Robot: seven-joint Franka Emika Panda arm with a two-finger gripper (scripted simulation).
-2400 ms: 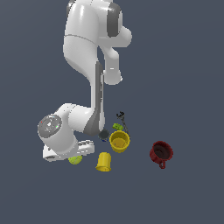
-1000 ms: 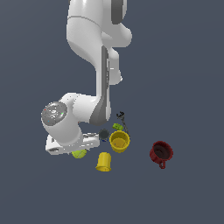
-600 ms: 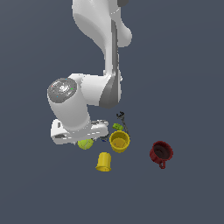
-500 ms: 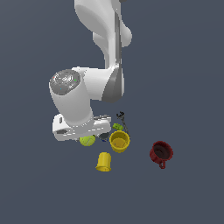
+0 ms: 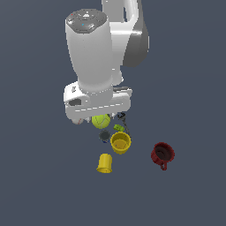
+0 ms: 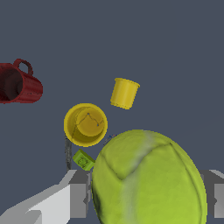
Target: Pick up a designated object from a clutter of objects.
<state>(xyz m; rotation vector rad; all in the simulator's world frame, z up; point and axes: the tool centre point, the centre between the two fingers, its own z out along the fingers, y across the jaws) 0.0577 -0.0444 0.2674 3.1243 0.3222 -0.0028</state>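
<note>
Arm (image 5: 95, 57) fills the upper middle of the exterior view, wrist pointing down over the clutter. Gripper (image 5: 101, 120) hangs just under the white hand body, clamped on the ball (image 5: 101, 120). In the wrist view the ball (image 6: 148, 179) fills the lower right of the frame between grey fingers (image 6: 78, 200) on either side, seam curving across it. It looks lifted clear of the floor, above the other items.

Below it, largest first: red mug (image 5: 162, 155) well apart toward the exterior view's right, upright. Yellow cup (image 5: 120, 142) open side up, just below the ball. Second cup (image 5: 105, 163) nearer the camera, tilted or tipped, hard to say. Dark bit (image 5: 104, 135) and green bit (image 5: 118, 128) sit close under the ball. A whitish shape (image 5: 78, 120) peeks out at the hand's edge, mostly hidden.

Risks, judged:
- Round fuzzy ball, pinched at two spots only; a jerk or fast swing could roll it out of the pads.
- If it drops, it likely lands on the open cup or knocks the small bits around.
- Grip depth not visible; can't tell if the pads sit at the ball's widest part.
</note>
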